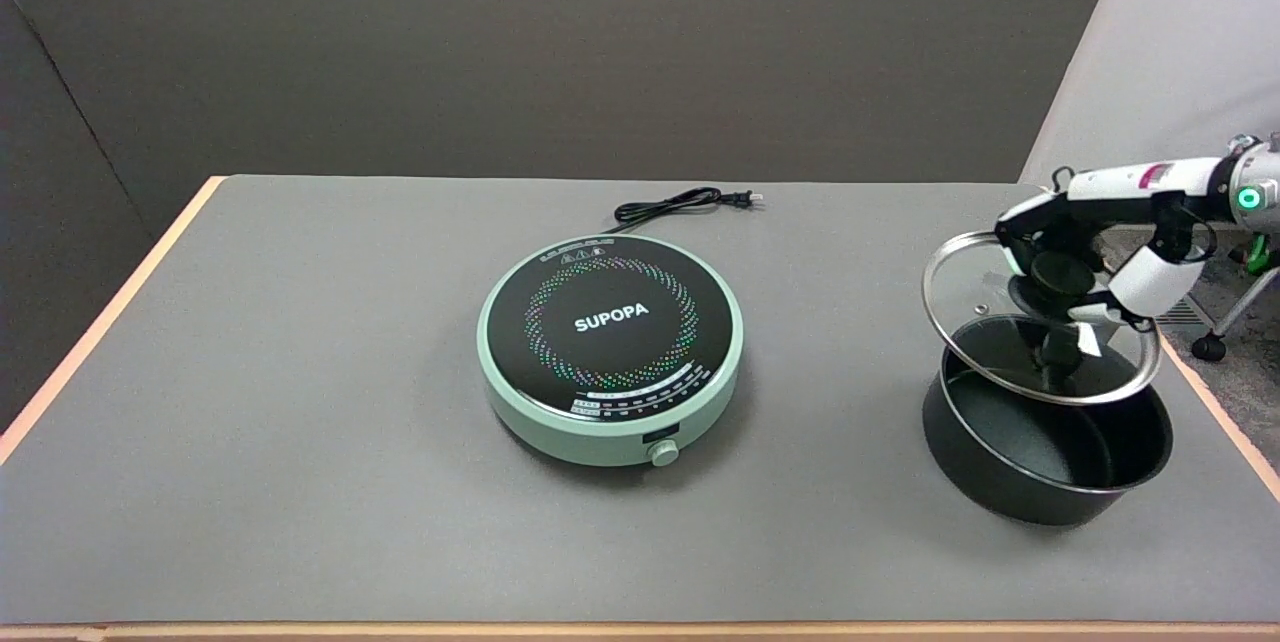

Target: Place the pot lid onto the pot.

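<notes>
pot lid (985, 307) is in my robot hand (1075, 267), fingers closed on its black knob, held tilted just above the pot (1040, 467) at the table's (300, 422) right side. not seated yet; i judge lowering and levelling remain.

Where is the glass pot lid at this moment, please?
In the head view, the pot lid is at the table's right side, held tilted by its knob in the right hand, above the black pot.
</notes>
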`<act>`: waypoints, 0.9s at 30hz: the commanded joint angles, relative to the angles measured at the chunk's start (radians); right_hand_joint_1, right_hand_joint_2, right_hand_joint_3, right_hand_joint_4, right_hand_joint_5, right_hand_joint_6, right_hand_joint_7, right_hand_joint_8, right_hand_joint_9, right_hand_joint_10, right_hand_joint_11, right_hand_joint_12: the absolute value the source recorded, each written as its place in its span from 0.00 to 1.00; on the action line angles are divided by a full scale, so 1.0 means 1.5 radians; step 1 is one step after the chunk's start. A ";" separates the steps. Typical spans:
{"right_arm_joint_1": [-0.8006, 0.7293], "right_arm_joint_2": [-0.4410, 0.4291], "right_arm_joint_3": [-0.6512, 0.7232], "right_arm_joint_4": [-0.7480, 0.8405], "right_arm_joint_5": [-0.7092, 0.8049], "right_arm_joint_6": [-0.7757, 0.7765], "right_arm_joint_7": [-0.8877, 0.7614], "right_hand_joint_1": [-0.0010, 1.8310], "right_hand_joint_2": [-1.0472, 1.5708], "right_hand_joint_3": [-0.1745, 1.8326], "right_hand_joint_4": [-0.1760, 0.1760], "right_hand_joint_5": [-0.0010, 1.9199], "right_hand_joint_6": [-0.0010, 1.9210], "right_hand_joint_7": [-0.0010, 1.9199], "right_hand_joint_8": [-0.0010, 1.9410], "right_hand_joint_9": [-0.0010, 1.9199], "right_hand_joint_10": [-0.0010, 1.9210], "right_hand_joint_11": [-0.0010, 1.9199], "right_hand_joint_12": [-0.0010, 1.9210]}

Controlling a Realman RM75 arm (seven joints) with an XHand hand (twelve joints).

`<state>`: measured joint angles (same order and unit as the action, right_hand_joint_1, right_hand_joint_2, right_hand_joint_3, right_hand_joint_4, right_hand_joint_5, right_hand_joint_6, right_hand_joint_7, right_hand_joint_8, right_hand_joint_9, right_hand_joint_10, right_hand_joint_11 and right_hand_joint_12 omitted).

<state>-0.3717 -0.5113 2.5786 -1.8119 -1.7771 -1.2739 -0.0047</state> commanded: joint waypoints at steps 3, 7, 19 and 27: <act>-0.030 -0.072 0.038 -0.033 -0.115 -0.022 0.013 0.72 0.75 0.47 1.00 0.21 0.92 0.37 0.86 0.33 1.00 0.19 0.90; -0.026 -0.071 0.038 -0.035 -0.113 -0.032 0.023 0.72 0.75 0.47 1.00 0.20 0.91 0.37 0.86 0.33 1.00 0.17 0.90; 0.000 -0.064 0.038 -0.038 -0.052 -0.074 0.042 0.71 0.76 0.45 1.00 0.20 0.91 0.36 0.88 0.29 1.00 0.11 0.92; 0.021 -0.058 0.040 -0.039 -0.016 -0.114 0.051 0.71 0.78 0.42 1.00 0.18 0.90 0.33 0.89 0.24 1.00 0.02 0.93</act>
<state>-0.3853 -0.6004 2.6301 -1.8611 -1.8836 -1.3565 0.0432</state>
